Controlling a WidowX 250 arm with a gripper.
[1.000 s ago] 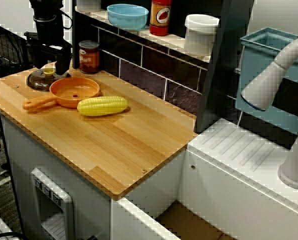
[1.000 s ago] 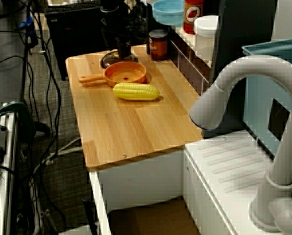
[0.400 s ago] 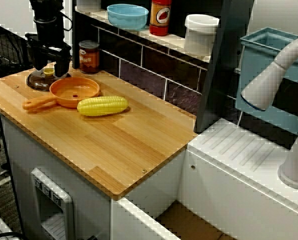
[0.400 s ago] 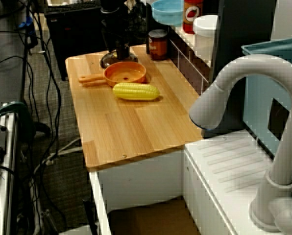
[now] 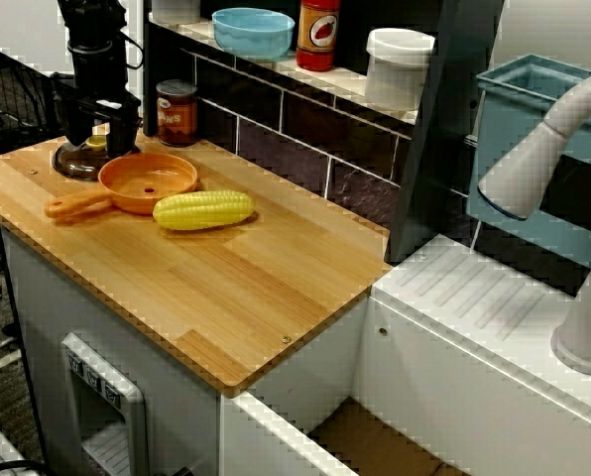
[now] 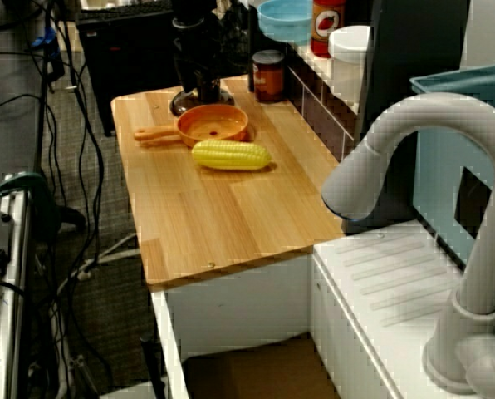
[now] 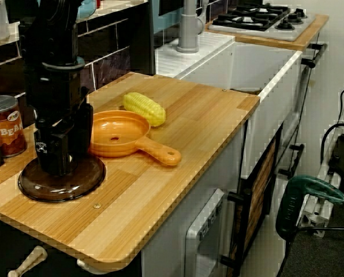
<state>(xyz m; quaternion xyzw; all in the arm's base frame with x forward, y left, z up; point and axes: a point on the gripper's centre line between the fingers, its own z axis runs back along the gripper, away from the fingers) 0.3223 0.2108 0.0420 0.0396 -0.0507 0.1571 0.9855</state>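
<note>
The view from above the counter showed the gripper [image 5: 97,139] hanging upright over the dark lid [image 5: 74,165] at the far left corner of the wooden counter [image 5: 236,288]. Its fingers were spread and held nothing. They stood on either side of the yellow knob [image 5: 96,142], which showed in the gap between them. Contact with the knob could not be confirmed.

The lid lay flat, knob upward. In the inspector's judgement the vertical stance suited this, since the knob is the only raised part a pinch could take. The view from the left end of the counter hid the knob behind the gripper body and showed the lid's rim resting on the wood.

An orange pan [image 5: 149,178], empty, sat just right of the lid with its handle pointing to the near left. An ear of corn [image 5: 203,209] lay close against the pan's right rim. A can [image 5: 177,113] stood at the back wall, apart from the gripper. A blue bowl [image 5: 253,32] and a red bottle [image 5: 318,33] stood on the shelf above.
</note>
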